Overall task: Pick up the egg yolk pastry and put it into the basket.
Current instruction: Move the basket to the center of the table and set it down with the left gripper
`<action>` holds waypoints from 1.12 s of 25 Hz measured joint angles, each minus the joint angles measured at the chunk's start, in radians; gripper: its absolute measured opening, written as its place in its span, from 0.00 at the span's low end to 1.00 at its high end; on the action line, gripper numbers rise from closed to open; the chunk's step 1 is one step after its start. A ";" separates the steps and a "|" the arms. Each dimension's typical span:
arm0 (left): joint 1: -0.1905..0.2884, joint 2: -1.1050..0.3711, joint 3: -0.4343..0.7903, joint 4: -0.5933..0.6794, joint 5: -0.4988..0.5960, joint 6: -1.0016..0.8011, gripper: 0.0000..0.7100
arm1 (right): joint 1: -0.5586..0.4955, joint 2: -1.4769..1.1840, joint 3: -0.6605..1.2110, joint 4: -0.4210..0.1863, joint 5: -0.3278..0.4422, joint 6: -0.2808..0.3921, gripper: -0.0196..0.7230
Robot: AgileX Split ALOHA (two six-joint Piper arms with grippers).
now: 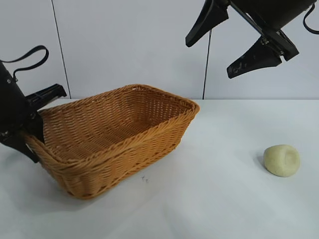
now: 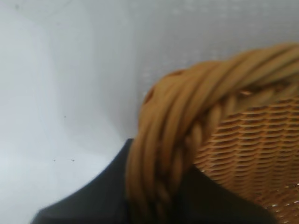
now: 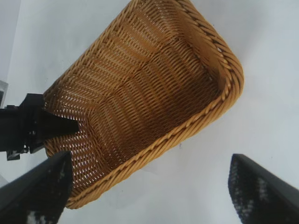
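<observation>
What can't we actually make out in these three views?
- Exterior view: the left gripper sits at the basket rim; the rim hides its inner jaw's tip.
- Left wrist view: blurred rim fills it; the egg yolk pastry is out of frame.
- Right wrist view: pastry out of frame; right gripper jaws cut by the edge.

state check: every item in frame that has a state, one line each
egg yolk pastry: on the table, right of the basket, untouched, not in it.
basket: empty; short end at the exterior view's left resting on the table.
left gripper: shut on the basket's rim at that short end.
right gripper: open, empty, hanging high above the table.
</observation>
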 joint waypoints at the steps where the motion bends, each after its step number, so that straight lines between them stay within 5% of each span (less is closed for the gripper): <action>1: 0.008 0.009 -0.031 -0.002 0.017 0.032 0.21 | 0.000 0.000 0.000 0.000 0.001 0.000 0.87; 15: 0.010 0.241 -0.431 0.005 0.340 0.544 0.21 | 0.000 0.000 0.000 0.000 0.003 0.000 0.87; 23: -0.064 0.253 -0.448 0.051 0.356 0.586 0.21 | 0.000 0.000 -0.002 0.000 0.003 0.000 0.87; 28: -0.069 0.263 -0.450 0.034 0.303 0.587 0.21 | 0.000 0.000 -0.003 0.000 0.003 0.000 0.87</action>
